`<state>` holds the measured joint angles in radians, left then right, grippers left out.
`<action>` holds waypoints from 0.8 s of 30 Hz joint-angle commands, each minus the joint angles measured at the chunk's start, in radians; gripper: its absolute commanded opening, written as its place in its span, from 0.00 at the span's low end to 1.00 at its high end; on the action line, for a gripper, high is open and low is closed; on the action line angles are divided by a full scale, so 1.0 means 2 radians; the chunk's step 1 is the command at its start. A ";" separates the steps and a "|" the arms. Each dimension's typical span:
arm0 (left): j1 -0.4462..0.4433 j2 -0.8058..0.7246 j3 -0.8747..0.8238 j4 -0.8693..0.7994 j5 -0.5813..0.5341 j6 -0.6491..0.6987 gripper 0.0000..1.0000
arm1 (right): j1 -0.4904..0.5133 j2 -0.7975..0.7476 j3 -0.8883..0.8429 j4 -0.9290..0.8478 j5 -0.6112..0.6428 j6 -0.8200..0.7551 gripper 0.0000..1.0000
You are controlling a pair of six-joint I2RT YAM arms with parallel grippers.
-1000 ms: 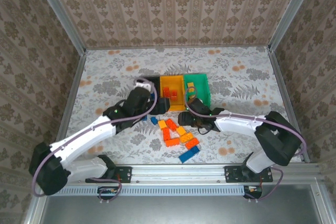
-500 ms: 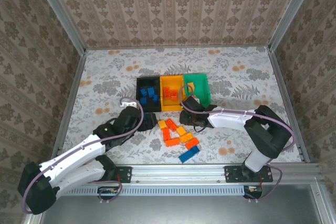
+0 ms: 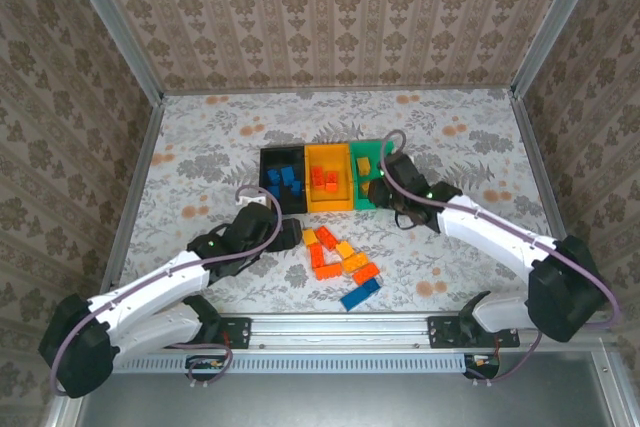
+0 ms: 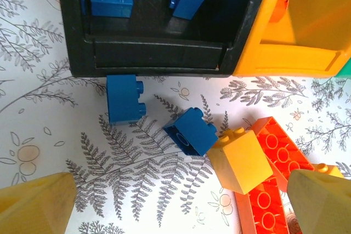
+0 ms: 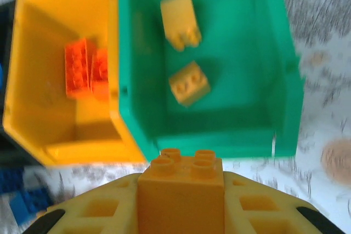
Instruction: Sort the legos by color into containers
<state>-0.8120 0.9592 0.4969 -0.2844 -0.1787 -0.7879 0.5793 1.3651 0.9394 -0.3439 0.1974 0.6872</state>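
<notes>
Bright, even, diffuse light from above in top view; soft, short shadows under arms (image 3: pixel 170 282). Left wrist view sharp on table (image 4: pixel 137 190), w/ fingertips (image 4: pixel 33 206) at bottom corners out of focus; faint sheen on black bin (image 4: pixel 159 58) front wall. Right wrist view blurred (motion smear, esp. toward edges): green bin (image 5: pixel 208 130) soft, yellow-orange brick (image 5: pixel 181 190) up close crisper.

The table (image 3: pixel 200 147) has a flowered cover. A black bin (image 3: pixel 263 172), a yellow bin (image 3: pixel 330 206) and a green bin (image 3: pixel 372 145) stand on it, touching in a row. Loose red and yellow bricks (image 3: pixel 335 252) lie just in front, beside two blue bricks (image 4: pixel 124 98), and a long blue brick (image 3: pixel 360 293) lies nearest the front edge.
</notes>
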 commanded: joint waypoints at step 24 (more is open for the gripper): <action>-0.004 0.081 0.036 0.021 0.046 0.029 0.96 | -0.050 0.121 0.128 -0.019 -0.018 -0.033 0.73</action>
<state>-0.8124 1.1027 0.5335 -0.2584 -0.1036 -0.7589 0.4793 1.6993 1.2251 -0.3744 0.1829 0.6098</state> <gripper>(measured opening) 0.965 0.729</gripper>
